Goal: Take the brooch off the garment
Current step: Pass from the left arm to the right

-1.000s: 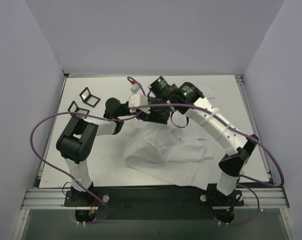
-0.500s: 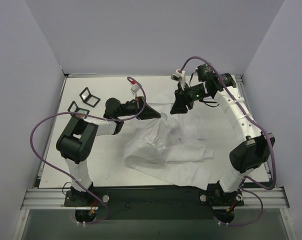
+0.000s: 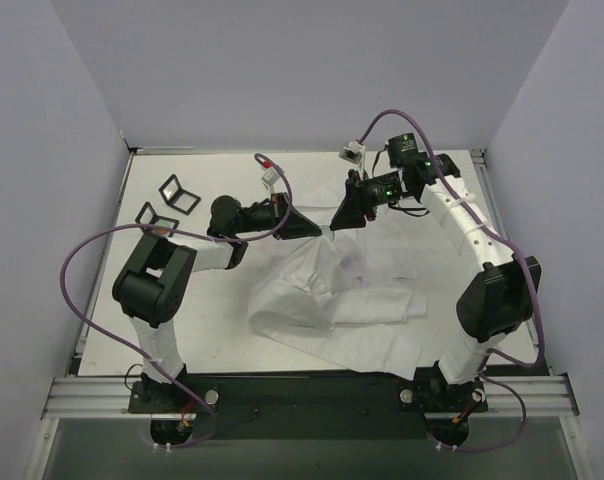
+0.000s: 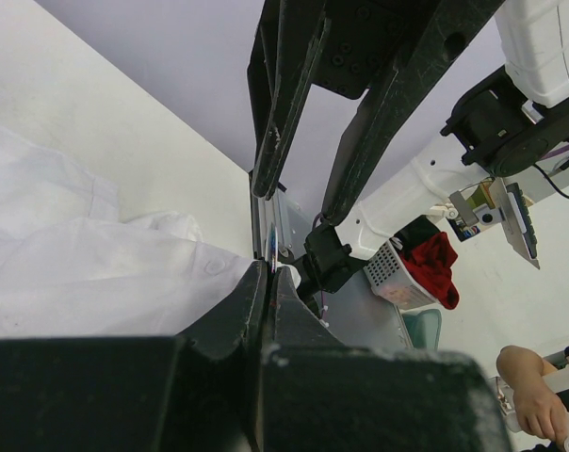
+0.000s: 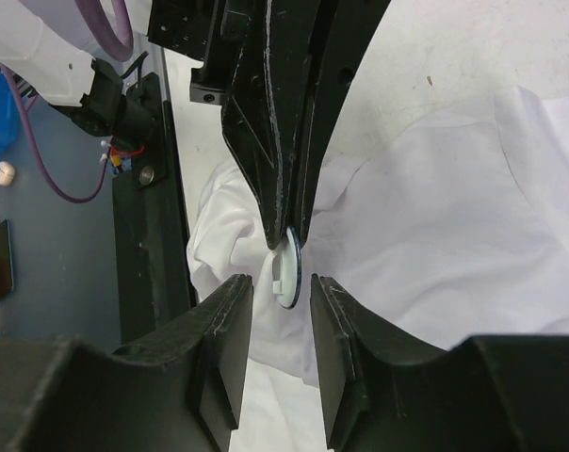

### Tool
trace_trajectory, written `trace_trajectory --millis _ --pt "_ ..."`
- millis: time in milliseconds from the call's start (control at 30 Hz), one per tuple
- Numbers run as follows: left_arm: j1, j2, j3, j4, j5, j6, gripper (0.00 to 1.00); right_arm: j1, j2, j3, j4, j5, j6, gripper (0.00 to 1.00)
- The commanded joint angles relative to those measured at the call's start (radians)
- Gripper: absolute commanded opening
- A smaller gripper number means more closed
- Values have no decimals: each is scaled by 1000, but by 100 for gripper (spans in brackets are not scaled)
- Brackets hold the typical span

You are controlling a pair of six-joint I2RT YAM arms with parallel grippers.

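The white garment (image 3: 332,300) lies crumpled on the table's middle. My left gripper (image 3: 310,226) is shut on the brooch (image 3: 326,232), a small round white disc with a dark rim at the garment's far edge. In the right wrist view the brooch (image 5: 287,268) hangs edge-on from the left fingers (image 5: 284,141), with garment (image 5: 435,235) bunched behind it. My right gripper (image 5: 280,282) is open, one jaw on each side of the brooch without touching it. In the left wrist view my shut left gripper (image 4: 268,273) holds the thin brooch (image 4: 271,240) beside the garment (image 4: 77,264).
Two small black square frames (image 3: 179,192) (image 3: 154,215) lie at the table's far left. The right arm (image 3: 462,225) arcs along the right side. A white basket with red cloth (image 4: 416,273) stands beyond the table.
My right arm has pulled back from over the left gripper toward the right, then edged back in; its open jaws now straddle the brooch. The left arm has not moved.
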Motion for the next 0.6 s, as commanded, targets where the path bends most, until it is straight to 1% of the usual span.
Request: trace_trajectory --millis 0,400,567 --pt "-5 -27 36 352 -17 4 0 3 13 -12 32 -53 3 32" --pt "-5 -28 34 352 -17 4 0 5 39 -52 36 -35 -6 30" --pt "-5 -28 34 352 -16 6 0 3 39 -47 36 -52 -8 22"
